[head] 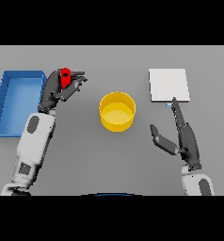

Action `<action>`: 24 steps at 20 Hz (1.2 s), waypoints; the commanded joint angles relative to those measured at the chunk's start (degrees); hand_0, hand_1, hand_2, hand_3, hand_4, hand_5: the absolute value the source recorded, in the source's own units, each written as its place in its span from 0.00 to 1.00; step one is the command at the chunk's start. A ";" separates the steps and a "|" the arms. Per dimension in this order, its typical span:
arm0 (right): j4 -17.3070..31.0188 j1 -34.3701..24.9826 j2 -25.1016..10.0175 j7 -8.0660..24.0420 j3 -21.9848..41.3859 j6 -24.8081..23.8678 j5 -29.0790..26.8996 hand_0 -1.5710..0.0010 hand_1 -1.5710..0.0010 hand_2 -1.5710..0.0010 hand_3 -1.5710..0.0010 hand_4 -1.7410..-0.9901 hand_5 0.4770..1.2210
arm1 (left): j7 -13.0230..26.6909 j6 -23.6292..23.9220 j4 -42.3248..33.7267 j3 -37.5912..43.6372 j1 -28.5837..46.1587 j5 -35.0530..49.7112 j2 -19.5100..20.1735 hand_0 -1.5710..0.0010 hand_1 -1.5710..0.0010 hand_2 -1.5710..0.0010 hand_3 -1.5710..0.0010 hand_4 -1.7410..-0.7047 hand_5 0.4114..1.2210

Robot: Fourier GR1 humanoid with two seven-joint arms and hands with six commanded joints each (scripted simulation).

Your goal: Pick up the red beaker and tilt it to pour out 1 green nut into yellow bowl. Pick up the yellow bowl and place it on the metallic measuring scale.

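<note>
Blue tray (5, 101) on grey table (109, 160)

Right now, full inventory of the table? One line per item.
red beaker: 1, red, left of centre, held in the left hand, beside the blue bin
yellow bowl: 1, yellow, table centre, upright; no nut can be made out inside
measuring scale: 1, light grey flat square, far right
blue bin: 1, blue, far left edge
table: 1, grey
left hand: 1, dark, fingers curled round the beaker
right hand: 1, dark, fingers straight, near the scale's front edge
</note>
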 commanded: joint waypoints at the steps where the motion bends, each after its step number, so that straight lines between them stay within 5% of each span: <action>1: -1.18 0.33 0.32 -0.38 0.35 -0.02 -0.08 1.00 1.00 1.00 1.00 0.69 0.25 | 0.14 0.01 -0.41 -0.51 0.03 -0.49 0.48 0.01 0.01 0.01 0.01 0.02 0.90; 16: -1.77 0.56 0.04 2.91 0.22 1.19 -0.99 1.00 1.00 1.00 1.00 0.74 0.26 | 14.24 -6.27 -2.93 -26.03 -11.77 -27.28 11.76 0.00 0.00 0.00 0.00 0.00 0.94; 20: -1.88 -0.58 0.50 4.26 0.18 0.85 -1.05 1.00 1.00 1.00 1.00 0.73 0.27 | 16.35 -11.02 -1.84 -33.57 -15.49 -34.19 13.41 0.00 0.00 0.00 0.00 0.05 0.98; 24: -1.90 0.48 1.36 4.44 -0.06 1.18 -2.58 1.00 1.00 1.00 1.00 0.73 0.25 | 14.88 -15.44 1.50 -39.98 -20.88 -40.94 14.36 0.00 0.00 0.00 0.13 0.03 0.99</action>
